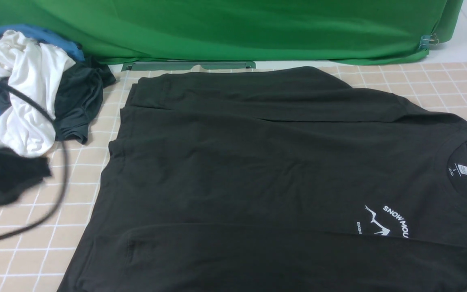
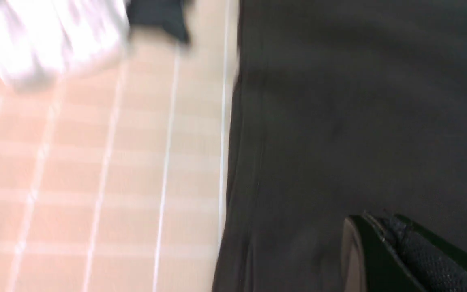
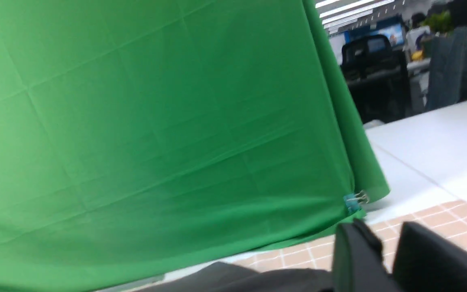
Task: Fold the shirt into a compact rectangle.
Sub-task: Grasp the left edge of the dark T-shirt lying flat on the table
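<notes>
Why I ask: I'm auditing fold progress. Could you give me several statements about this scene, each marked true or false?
1. The black shirt lies with its neck toward the robot's right. True.
2. Its chest print reads "SNOW MOU". True.
3. The shirt is already a compact rectangle. False: it is spread wide over the checked mat.
4. The white garment lies on the shirt. False: it sits in a pile to the left, apart from it.
5. The backdrop is blue. False: it is green.
</notes>
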Available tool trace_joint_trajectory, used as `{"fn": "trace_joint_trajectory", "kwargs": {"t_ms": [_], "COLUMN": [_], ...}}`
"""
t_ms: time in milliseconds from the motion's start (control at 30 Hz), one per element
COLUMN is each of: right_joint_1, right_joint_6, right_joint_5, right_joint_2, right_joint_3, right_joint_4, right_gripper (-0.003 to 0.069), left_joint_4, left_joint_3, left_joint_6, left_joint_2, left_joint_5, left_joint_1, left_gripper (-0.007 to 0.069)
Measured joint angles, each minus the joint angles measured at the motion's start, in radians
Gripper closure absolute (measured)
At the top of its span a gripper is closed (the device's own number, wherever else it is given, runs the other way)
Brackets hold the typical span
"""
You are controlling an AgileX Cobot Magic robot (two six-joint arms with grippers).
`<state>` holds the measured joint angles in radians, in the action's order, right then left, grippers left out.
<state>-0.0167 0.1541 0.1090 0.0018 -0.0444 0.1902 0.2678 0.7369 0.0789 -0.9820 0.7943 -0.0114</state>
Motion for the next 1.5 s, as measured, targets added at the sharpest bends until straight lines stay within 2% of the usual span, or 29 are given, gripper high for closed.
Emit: {"fn": "trace_joint_trajectory", "kwargs": {"t_ms": [33, 100, 200, 267, 300, 333, 367, 400, 533, 667, 833, 900, 967, 1033, 1133, 1233, 1267, 1333, 1467, 1500], "right_joint_1": [0.000, 0.000, 0.000, 0.000, 0.000, 0.000, 0.000, 0.000, 0.000, 0.000, 0.000, 0.000, 0.000, 0.000, 0.000, 0.000, 0.000, 0.000, 0.000, 0.000], "right_joint_6": [-0.004, -0.035, -0.089, -0.138, -0.142, -0.180, -0.180, -0.239, -0.318, -0.389, -0.420, -0.420, -0.420, -0.420, -0.420, -0.420, -0.420, -0.420, -0.420, -0.420], "right_joint_5": [-0.061, -0.201, -0.375, -0.544, -0.555, -0.654, -0.654, -0.731, -0.779, -0.793, -0.773, -0.768, -0.766, -0.765, -0.762, -0.758, -0.758, -0.757, -0.756, -0.756], "right_joint_2": [0.011, 0.061, 0.176, 0.327, 0.327, 0.429, 0.429, 0.527, 0.627, 0.681, 0.685, 0.685, 0.685, 0.685, 0.685, 0.685, 0.685, 0.685, 0.685, 0.685], "right_joint_3": [-0.055, -0.166, -0.313, -0.434, -0.443, -0.509, -0.509, -0.577, -0.619, -0.622, -0.622, -0.622, -0.622, -0.622, -0.623, -0.623, -0.623, -0.623, -0.623, -0.623], "right_joint_4": [0.000, 0.000, 0.000, 0.000, 0.000, 0.000, 0.000, 0.008, 0.050, 0.143, 0.182, 0.184, 0.187, 0.189, 0.192, 0.195, 0.195, 0.196, 0.197, 0.197], "right_gripper": [0.0550, 0.0610, 0.0619, 0.0620, 0.0620, 0.0620, 0.0620, 0.0620, 0.0620, 0.0620, 0.0620, 0.0620, 0.0620, 0.0620, 0.0620, 0.0620, 0.0620, 0.0621, 0.0621, 0.0621], "left_joint_4": [0.015, 0.020, -0.013, -0.117, -0.117, -0.210, -0.210, -0.268, -0.290, -0.330, -0.363, -0.365, -0.367, -0.370, -0.370, -0.365, -0.361, -0.355, -0.354, -0.354], "left_joint_3": [-0.010, -0.031, -0.049, -0.053, -0.054, -0.054, -0.054, -0.054, -0.054, -0.054, -0.054, -0.054, -0.054, -0.054, -0.054, -0.054, -0.054, -0.054, -0.052, -0.050], "left_joint_6": [0.027, 0.049, 0.018, -0.118, -0.132, -0.245, -0.245, -0.312, -0.336, -0.339, -0.361, -0.362, -0.362, -0.362, -0.361, -0.358, -0.358, -0.357, -0.327, -0.322], "left_joint_2": [-0.057, -0.136, -0.207, -0.265, -0.270, -0.311, -0.311, -0.349, -0.402, -0.472, -0.535, -0.552, -0.568, -0.577, -0.580, -0.581, -0.581, -0.582, -0.583, -0.583], "left_joint_5": [0.008, 0.012, 0.005, -0.013, -0.013, -0.021, -0.021, -0.039, -0.072, -0.132, -0.203, -0.225, -0.247, -0.256, -0.259, -0.262, -0.262, -0.263, -0.261, -0.259], "left_joint_1": [-0.005, -0.039, -0.127, -0.213, -0.213, -0.254, -0.254, -0.271, -0.276, -0.278, -0.278, -0.278, -0.278, -0.278, -0.278, -0.278, -0.278, -0.278, -0.278, -0.278], "left_gripper": [0.0608, 0.0609, 0.0609, 0.0609, 0.0609, 0.0609, 0.0609, 0.0605, 0.0596, 0.0481, 0.0241, 0.0171, 0.0117, 0.0097, 0.0106, 0.0193, 0.0230, 0.0356, 0.0564, 0.0576]}}
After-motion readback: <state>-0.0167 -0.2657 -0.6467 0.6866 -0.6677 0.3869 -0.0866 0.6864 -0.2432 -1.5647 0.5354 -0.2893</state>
